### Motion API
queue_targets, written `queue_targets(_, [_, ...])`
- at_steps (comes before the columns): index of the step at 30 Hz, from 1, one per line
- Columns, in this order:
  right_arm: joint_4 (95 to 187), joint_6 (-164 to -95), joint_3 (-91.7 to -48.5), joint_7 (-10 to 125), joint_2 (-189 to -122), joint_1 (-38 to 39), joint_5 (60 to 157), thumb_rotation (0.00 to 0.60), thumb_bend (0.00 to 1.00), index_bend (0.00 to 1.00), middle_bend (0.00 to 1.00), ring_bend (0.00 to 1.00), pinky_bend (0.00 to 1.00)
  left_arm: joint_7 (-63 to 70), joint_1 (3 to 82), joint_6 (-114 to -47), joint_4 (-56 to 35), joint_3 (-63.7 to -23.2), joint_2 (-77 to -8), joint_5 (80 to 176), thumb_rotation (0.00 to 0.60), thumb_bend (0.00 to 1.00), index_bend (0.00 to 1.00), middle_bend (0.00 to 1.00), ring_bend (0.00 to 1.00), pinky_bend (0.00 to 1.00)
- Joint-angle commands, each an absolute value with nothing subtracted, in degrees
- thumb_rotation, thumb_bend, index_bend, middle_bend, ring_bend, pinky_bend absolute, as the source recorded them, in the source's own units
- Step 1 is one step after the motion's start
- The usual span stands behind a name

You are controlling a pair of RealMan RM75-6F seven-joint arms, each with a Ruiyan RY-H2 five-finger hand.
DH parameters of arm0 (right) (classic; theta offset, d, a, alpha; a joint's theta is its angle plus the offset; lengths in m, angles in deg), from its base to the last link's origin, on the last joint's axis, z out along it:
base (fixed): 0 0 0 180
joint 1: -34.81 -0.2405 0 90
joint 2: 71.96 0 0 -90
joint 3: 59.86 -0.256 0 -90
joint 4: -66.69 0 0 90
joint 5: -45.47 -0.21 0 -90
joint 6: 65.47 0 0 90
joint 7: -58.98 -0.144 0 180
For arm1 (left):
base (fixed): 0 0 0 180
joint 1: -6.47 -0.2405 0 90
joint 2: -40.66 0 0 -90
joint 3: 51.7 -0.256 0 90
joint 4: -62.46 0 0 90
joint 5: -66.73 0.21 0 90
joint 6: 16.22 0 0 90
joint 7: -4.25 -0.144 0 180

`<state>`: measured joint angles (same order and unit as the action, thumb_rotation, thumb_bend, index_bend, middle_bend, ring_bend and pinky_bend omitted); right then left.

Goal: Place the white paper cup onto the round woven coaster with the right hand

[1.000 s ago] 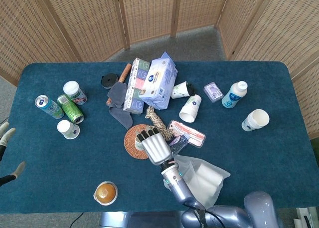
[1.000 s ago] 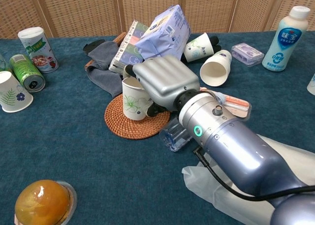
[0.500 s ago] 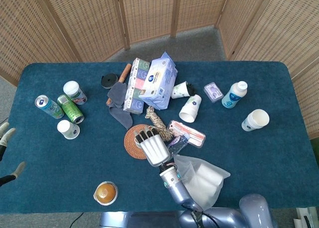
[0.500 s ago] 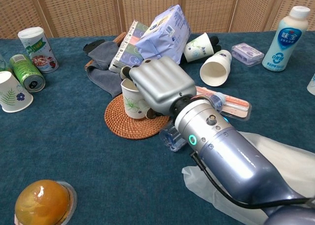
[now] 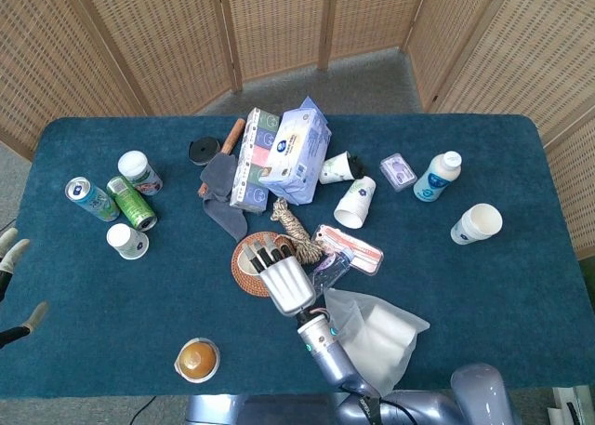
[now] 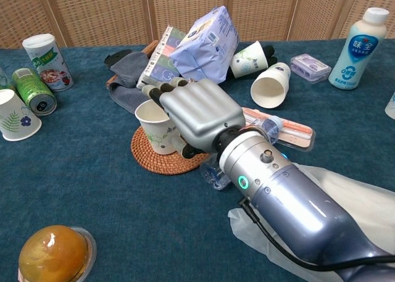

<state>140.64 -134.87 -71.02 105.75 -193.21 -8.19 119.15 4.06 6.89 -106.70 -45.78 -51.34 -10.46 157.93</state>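
The white paper cup (image 6: 154, 124) stands upright on the round woven coaster (image 6: 159, 158), near the middle of the blue table (image 5: 465, 295) and a little toward its front edge. The right hand (image 6: 199, 112) is beside the cup with its fingers (image 6: 162, 87) stretched out over the rim; whether it grips the cup or merely touches it cannot be told. The left hand (image 5: 11, 258) shows only partly at the table's left edge, its state unclear.
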Motion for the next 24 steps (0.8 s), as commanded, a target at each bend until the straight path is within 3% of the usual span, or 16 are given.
queue_targets(1, [141.41,-134.68,-71.13,106.09,-192.84,-7.97,119.08,0.6,0.46,0.0,0.08,0.07,0.28,4.01,6.87,-106.72,-45.81,-51.34,-10.46,157.92,0.6,0.35,0.0,0.0,0.0,0.0])
queue_targets(6, [143.4,-134.7,-71.11,107.01,-191.81,-7.53,119.12,0.6,0.46,0.0,0.01,0.02,0.27,4.23,6.86,-106.71,-45.84,-51.34,-10.41,157.9,0.6,0.35,0.0,0.0,0.0,0.0])
queue_targets(12, [147.68,-135.49,-70.78,107.96,-188.85,-6.53,119.83,0.6,0.45,0.0,0.0,0.0,0.25,4.59,6.85,-106.75,-45.82,-51.3,-10.28,157.85,0.6,0.35,0.0,0.0,0.0,0.0])
queue_targets(24, [159.09,-140.92,-68.55,100.64,-174.61,-2.71,129.19,0.6,0.45,0.0,0.0,0.0,0.24,4.72,6.75,-107.01,-45.94,-51.26,-10.14,157.95,0.6,0.35,0.0,0.0,0.0,0.0])
